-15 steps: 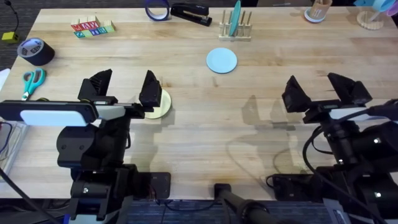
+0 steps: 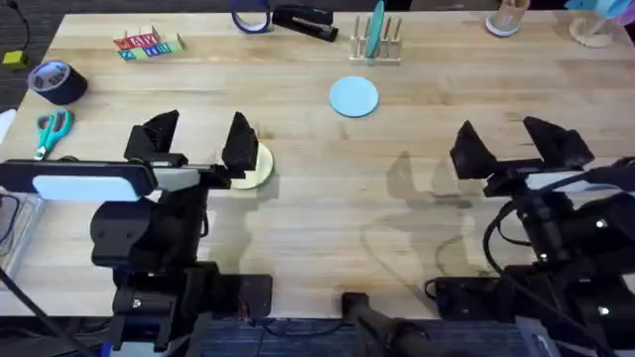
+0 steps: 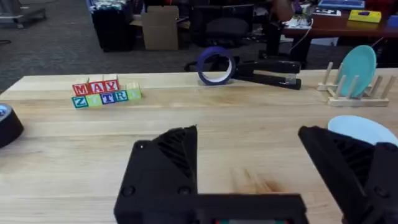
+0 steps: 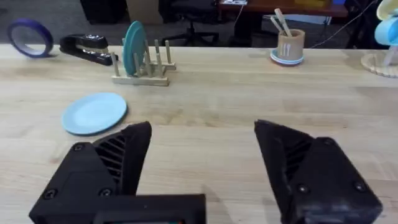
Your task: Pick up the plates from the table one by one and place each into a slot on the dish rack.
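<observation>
A light blue plate (image 2: 353,96) lies flat on the table (image 2: 317,218), a little in front of the dish rack (image 2: 376,47); the right wrist view shows the blue plate (image 4: 94,112) too. A teal plate (image 4: 133,48) stands upright in one slot of the rack (image 4: 144,70). A pale cream-yellow plate (image 2: 256,167) lies at left centre, partly hidden under my left gripper (image 2: 196,141), which hangs open right over it. My right gripper (image 2: 509,142) is open over bare wood at the right, holding nothing.
Along the far edge are letter blocks (image 2: 148,44), a blue tape ring (image 2: 251,14), a black stapler (image 2: 304,20), a cup with sticks (image 2: 509,15). A dark tape roll (image 2: 56,80) and teal scissors (image 2: 52,130) lie at the left.
</observation>
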Motion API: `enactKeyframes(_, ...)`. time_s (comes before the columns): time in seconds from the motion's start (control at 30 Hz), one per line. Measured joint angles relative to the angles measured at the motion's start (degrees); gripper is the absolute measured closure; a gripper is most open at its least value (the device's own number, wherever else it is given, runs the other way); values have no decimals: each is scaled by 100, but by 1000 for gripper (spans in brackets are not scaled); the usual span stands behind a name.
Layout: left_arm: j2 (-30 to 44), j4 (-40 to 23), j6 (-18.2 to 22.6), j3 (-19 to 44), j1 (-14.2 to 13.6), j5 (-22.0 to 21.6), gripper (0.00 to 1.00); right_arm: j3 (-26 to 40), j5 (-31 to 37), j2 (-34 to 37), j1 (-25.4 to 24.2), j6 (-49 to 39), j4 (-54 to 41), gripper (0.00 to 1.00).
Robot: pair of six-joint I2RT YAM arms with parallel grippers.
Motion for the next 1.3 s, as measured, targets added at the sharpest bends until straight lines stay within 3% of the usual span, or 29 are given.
enactKeyframes(0.33,0,-19,2,52,0,-14,8,62,-47,22,0,-2,-24,5)
enactKeyframes(0.5,141,-731,2,716,0,-46,9,695,-96,397,0,-2,-618,6)
enactKeyframes(0.7,1003,-1480,0,1899,0,-50,10,2215,-120,1386,0,-2,-1393,5)
enactKeyframes(0.93,2532,-1963,0,3276,0,-48,10,4016,-316,3282,0,-4,-2306,6)
enactKeyframes(0.97,3149,-2331,-1,3897,0,-34,10,4856,-567,4172,-2,-2,-2715,6)
enactKeyframes(1.3,4788,-4382,2,5728,0,111,10,7101,-956,6250,4,-2,-4671,6)
